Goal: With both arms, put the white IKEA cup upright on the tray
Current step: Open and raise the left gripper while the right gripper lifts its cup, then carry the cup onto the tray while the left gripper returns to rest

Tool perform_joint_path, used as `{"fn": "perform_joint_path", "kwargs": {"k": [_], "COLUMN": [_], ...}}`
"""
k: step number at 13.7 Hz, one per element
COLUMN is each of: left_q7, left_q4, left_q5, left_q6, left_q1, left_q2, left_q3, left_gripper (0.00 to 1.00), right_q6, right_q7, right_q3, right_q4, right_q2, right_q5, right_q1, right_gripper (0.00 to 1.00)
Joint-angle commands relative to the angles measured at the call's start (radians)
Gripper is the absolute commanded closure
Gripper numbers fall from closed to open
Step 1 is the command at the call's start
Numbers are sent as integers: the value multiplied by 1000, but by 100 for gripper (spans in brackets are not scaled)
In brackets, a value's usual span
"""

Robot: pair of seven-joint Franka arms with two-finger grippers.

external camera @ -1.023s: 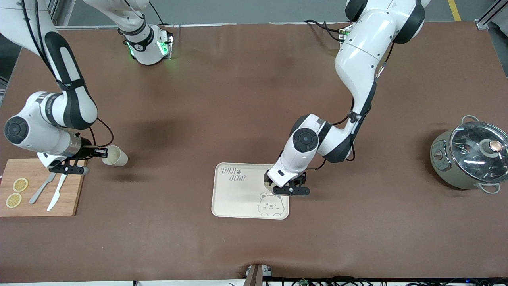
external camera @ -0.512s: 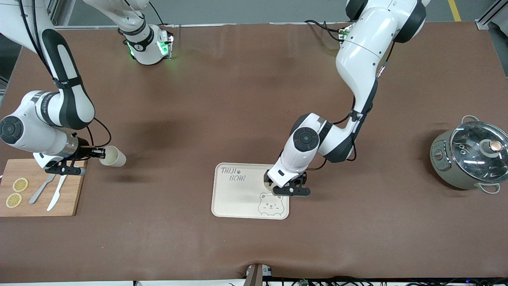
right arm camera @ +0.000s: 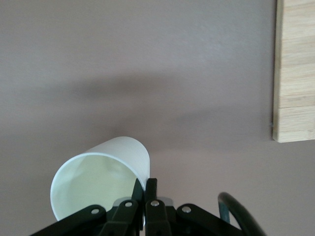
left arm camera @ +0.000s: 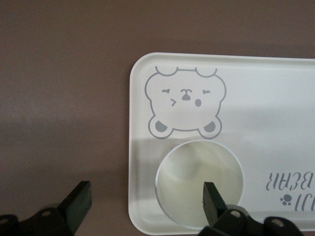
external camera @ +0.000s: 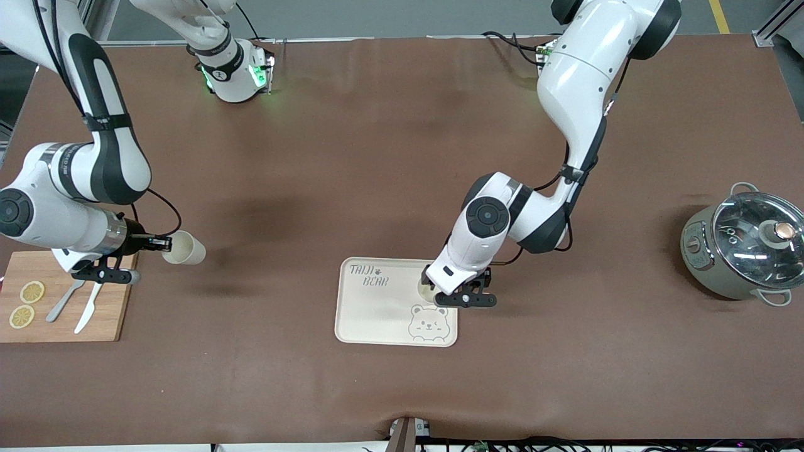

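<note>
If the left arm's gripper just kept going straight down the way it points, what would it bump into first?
Most likely the white cup standing upright on the tray. The left gripper is open, with one finger over the cup's mouth and the other over bare table beside the tray. Exact height is hard to judge.

1. This is a robotics lab bench, not a home kitchen: two large white arms (external camera: 568, 94) are mounted at the top of the frame.
2. A brown mat (external camera: 352, 157) covers the whole table.
3. Kitchen props sit at the edges: a lidded pot (external camera: 741, 251) at right, a wooden cutting board (external camera: 110, 314) at lower left.
4. Cables (external camera: 502, 39) trail along the top edge.
</note>
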Motion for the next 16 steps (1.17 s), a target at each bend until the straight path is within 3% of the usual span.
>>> {"fn": "perform_joint_path", "kwargs": {"k": [1, 5, 9, 16], "left_q7": [-22, 1, 117, 432], "left_q4": [-25, -34, -72, -148], "left_q5": [30, 30, 20, 17], "left_q6": [-65, -193, -354, -515], "left_q1": [-6, 8, 63, 259], "left_q2": [-59, -142, -267, -450], "left_q3": [5, 0, -1, -3], "left_gripper": [0, 0, 0, 0], "right_q6": [-38, -46, -43, -38], "right_q7": [62, 245, 427, 754], "right_q3": [0, 0, -2, -2], "right_q4": [28, 74, 156, 275], "right_q2": [-12, -3, 37, 132], "right_q5": [-4, -1, 65, 77], "right_q1": [30, 100, 192, 315], "right_gripper": [100, 100, 100, 100]}}
